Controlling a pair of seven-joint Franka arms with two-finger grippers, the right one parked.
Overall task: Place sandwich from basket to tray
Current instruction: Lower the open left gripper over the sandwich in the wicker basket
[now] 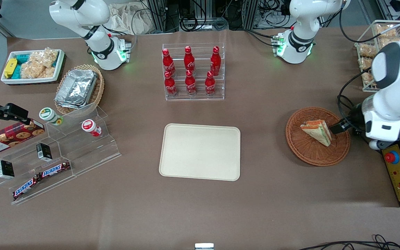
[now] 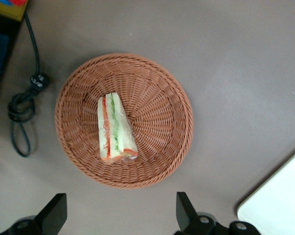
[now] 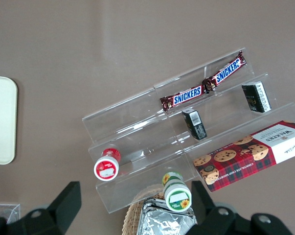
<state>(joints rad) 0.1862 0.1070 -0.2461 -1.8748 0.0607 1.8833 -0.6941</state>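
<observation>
Sandwich (image 2: 116, 128): in basket (image 2: 167, 93), long axis crossing the finger line.
End effector (image 2: 120, 215): spread (empty), hovering above.

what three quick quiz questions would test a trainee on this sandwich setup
1. True or false: the sandwich already lies on the tray.
2. Multiple choice: the left arm's end effector is A) shut on the sandwich, B) open above the basket's edge, C) resting on the tray.
3. How many red cola bottles stand in the clear rack?

Key:
1. False; it lies in the reddish-brown wicker basket.
2. B; its fingers stand wide apart and hold nothing.
3. Six.
</observation>
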